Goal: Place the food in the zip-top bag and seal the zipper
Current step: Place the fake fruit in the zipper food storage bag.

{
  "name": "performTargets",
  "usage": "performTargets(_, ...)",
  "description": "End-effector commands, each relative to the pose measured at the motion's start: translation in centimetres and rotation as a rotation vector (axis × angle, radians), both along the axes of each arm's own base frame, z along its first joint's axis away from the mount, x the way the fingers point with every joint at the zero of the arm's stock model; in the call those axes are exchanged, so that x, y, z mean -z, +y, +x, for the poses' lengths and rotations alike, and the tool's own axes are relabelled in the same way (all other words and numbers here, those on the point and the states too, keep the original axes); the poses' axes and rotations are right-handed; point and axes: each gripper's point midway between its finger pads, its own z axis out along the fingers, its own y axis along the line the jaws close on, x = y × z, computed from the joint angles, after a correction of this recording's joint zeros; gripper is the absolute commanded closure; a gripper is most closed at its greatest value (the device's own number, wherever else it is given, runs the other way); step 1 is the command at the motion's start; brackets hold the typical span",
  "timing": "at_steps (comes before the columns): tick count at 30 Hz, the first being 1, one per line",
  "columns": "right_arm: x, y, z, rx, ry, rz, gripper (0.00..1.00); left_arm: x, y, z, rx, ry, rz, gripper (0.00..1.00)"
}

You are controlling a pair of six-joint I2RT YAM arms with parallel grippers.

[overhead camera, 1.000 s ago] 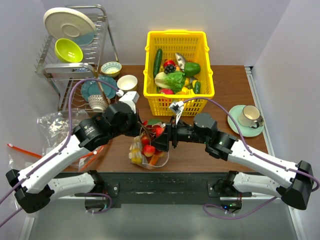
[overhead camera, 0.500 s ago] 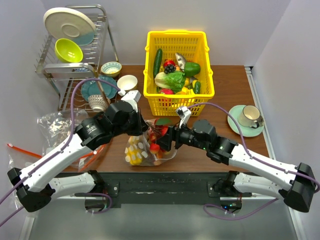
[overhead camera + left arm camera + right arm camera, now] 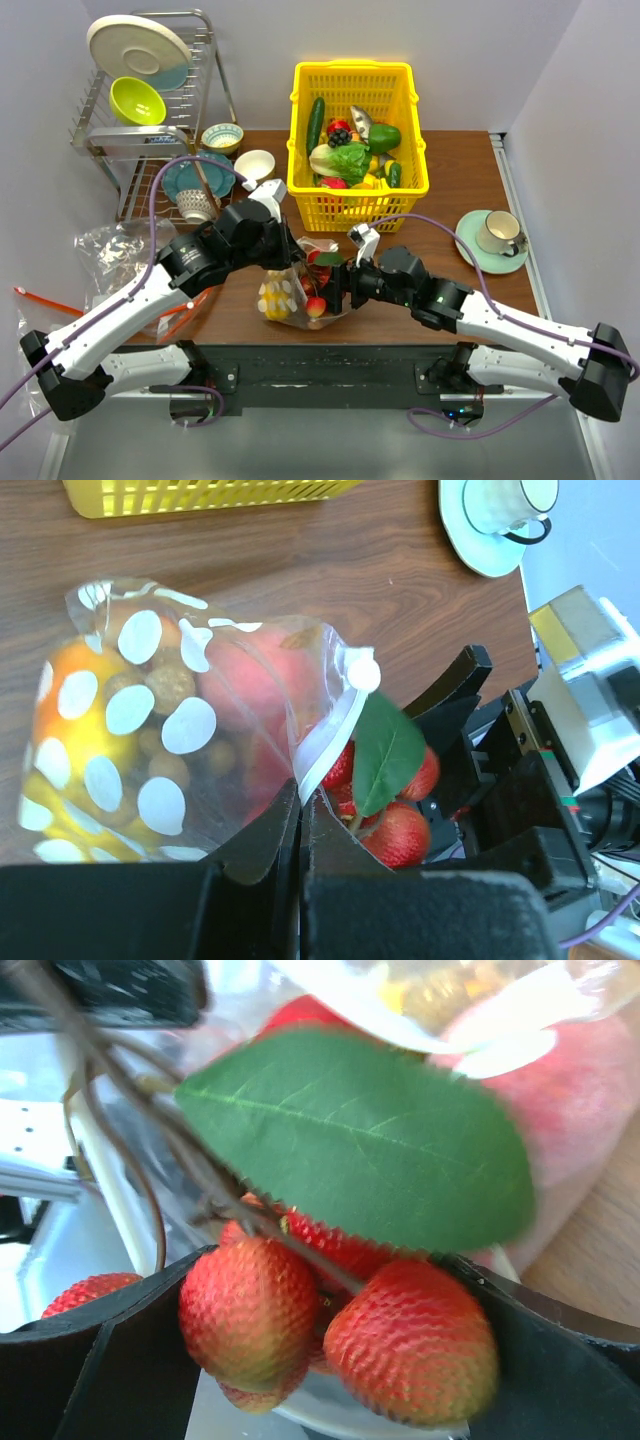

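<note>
The zip-top bag (image 3: 150, 730), clear with white dots, lies on the table (image 3: 285, 295) with a yellow fruit (image 3: 75, 750), a brown berry cluster (image 3: 165, 685) and a pink peach (image 3: 255, 695) inside. My left gripper (image 3: 300, 805) is shut on the bag's mouth edge at the whitish zipper (image 3: 330, 735) and holds the mouth up. My right gripper (image 3: 330, 1320) is open around a cluster of red bumpy fruits (image 3: 410, 1345) with a green leaf (image 3: 360, 1140) and brown stems, right at the bag's mouth (image 3: 322, 270). The peach also shows in the right wrist view (image 3: 570, 1110).
A yellow basket (image 3: 300, 150) of toy produce stands behind the bag. A cup on a green saucer (image 3: 495, 238) sits at the right. A dish rack (image 3: 150, 100) with plates and bowls stands back left. Other clear bags (image 3: 110, 250) with red-orange strips lie at the left.
My right gripper has come nearer and lower with the red fruit cluster. My left gripper has shifted a little right, and the bag's filled part has stayed about where it was.
</note>
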Motion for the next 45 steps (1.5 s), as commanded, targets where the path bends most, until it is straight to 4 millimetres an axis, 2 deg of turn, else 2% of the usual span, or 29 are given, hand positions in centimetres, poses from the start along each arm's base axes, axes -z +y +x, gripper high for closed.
performTargets(1,-2.5,-1.6,1.0,0.082,-0.056,-0.029,0.11,-3.1,-1.3,0.4,0.009,-0.054,-0.119,1.0)
performTargets(3,-2.1,-2.6,1.0,0.1,-0.06,-0.071,0.11,-3.2,-1.2,0.5,0.005,-0.056,-0.124,1.0)
performTargets(5,-2.9,-3.0,0.9,0.107,-0.069,-0.07,0.12,-3.3,-1.2,0.5,0.006,-0.057,-0.122,1.0)
performTargets(12,-3.7,-5.0,0.6,0.146,-0.074,-0.103,0.16,-3.7,-1.5,0.5,0.016,-0.06,-0.134,1.0)
performTargets(17,-4.2,-5.1,0.0,0.122,-0.068,-0.085,0.25,-3.7,-1.6,0.3,0.022,-0.058,-0.143,1.0)
performTargets(23,-3.6,-3.1,-0.9,0.037,-0.022,-0.05,0.35,-3.9,-1.5,0.1,0.023,-0.059,-0.155,1.0)
performTargets(27,-4.1,-0.6,-1.2,-0.024,0.015,0.018,0.4,-3.7,-1.3,-0.1,0.02,-0.057,-0.161,1.0)
performTargets(29,-3.6,0.7,-1.3,-0.058,0.043,0.031,0.43,-3.3,-1.4,0.0,0.019,-0.053,-0.158,1.0)
performTargets(31,-4.5,1.7,-1.0,-0.065,0.043,0.074,0.43,-3.1,-1.7,-0.4,0.041,-0.036,-0.164,1.0)
performTargets(32,-4.0,2.2,-0.7,-0.062,0.053,0.064,0.44,-3.0,-1.7,-0.4,0.042,-0.035,-0.165,1.0)
performTargets(36,-4.2,3.3,0.6,-0.032,0.04,0.072,0.45,-3.1,-1.9,-0.8,0.056,-0.027,-0.184,1.0)
performTargets(41,-3.9,3.6,2.5,0.052,0.019,0.061,0.45,-3.0,-2.3,-1.1,0.077,-0.01,-0.2,1.0)
performTargets(45,-3.9,3.5,4.1,0.139,0.004,0.067,0.56,-3.2,-2.6,-1.5,0.096,0.0,-0.217,1.0)
